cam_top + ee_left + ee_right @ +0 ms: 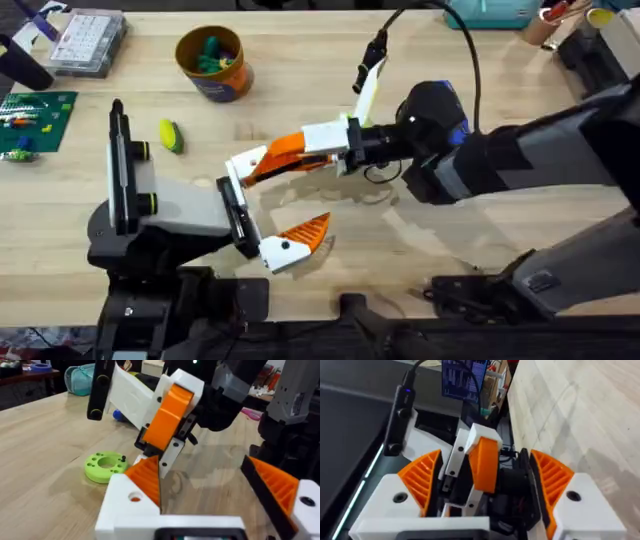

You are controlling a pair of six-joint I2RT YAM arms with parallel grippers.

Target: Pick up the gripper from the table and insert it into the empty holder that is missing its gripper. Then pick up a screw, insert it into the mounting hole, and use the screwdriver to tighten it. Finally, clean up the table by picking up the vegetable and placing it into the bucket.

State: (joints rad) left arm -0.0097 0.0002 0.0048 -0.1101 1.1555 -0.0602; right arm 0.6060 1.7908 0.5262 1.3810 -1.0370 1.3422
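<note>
Wood table [420, 250], left gripper [262, 205] jaws spread, right gripper [300, 155] jaws spread

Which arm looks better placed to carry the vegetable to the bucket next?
Left, probably. The vegetable and bucket both sit on the left arm's side of the table. The right arm already stretches across the middle and would have to reach further.
</note>
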